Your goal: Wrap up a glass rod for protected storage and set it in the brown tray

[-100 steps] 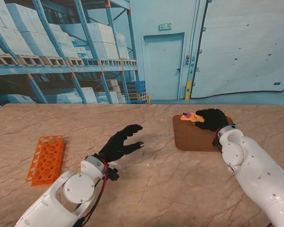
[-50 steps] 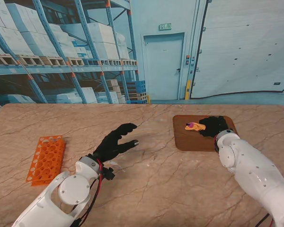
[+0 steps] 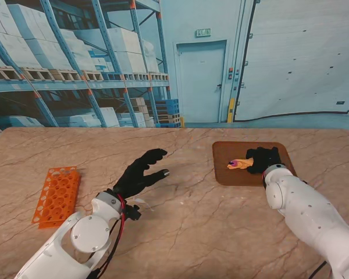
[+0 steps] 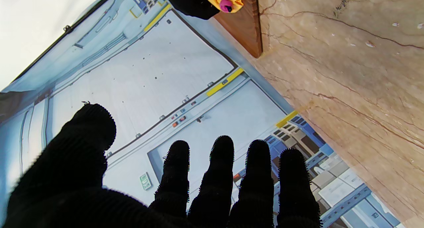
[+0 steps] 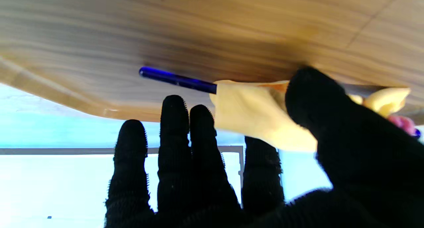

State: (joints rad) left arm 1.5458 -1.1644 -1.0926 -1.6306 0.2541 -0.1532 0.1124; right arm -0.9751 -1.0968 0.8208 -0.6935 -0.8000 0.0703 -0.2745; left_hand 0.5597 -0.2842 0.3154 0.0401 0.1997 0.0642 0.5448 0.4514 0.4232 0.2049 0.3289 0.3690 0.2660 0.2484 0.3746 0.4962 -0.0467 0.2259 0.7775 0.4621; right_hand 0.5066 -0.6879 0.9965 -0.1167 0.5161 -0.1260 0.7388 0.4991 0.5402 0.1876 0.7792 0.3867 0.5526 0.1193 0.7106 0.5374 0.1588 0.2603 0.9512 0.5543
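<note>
Orange tube rack (image 3: 56, 196) lies flat at far left of the marble tabletop (image 3: 192, 226), well apart from everything else.

Left hand (image 3: 141, 172), black-gloved, hovers over bare tabletop left of centre; fingers (image 4: 222, 175) spread and released, holding nothing.

Brown tray (image 3: 232, 173) sits right of centre.

Wrapped rod bundle (image 3: 239, 164): yellow cloth with a pink bit at its left end, resting on the tray surface.

In the right wrist view a blue glass rod (image 5: 177, 79) pokes out of the yellow cloth (image 5: 251, 113).

Right hand (image 3: 263, 158) is over the tray, at the right end of the bundle; thumb (image 5: 318, 98) pressed on the cloth, hand opening to release it, other fingers (image 5: 172, 138) extended.
</note>
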